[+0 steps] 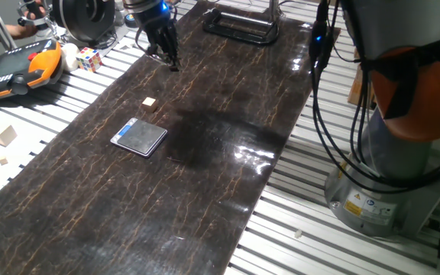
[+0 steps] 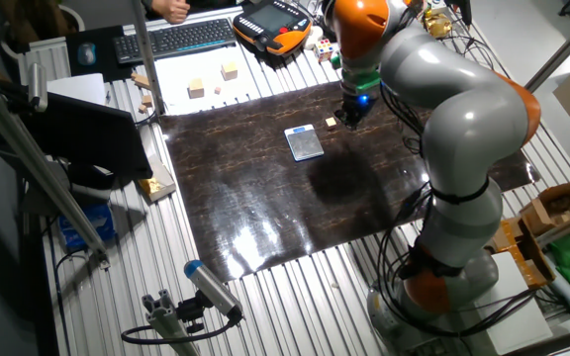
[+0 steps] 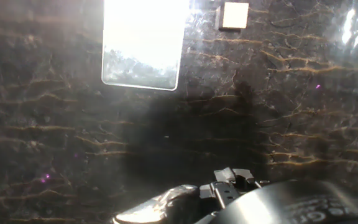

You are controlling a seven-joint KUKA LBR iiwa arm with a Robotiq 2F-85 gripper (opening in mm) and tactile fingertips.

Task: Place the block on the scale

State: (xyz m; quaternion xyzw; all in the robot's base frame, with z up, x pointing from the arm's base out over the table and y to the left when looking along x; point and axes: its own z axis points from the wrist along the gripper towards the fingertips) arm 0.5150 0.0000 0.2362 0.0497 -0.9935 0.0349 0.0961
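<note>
Nothing is done yet: the block (image 1: 150, 103) is seen on the mat just beyond the scale (image 1: 139, 137), not on it, w/ the gripper (image 1: 168, 59) farther off, nothing held, fingers shut.

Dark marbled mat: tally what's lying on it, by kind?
Tiny light-tan wooden cube: 1
Thin flat square scale with dark blue-grey top and silver rim: 1
Black frame at the mat's far end: 1
Total: 3
The three sit apart, not touching; the arm's gripper hangs above the mat, holding nothing.
</note>
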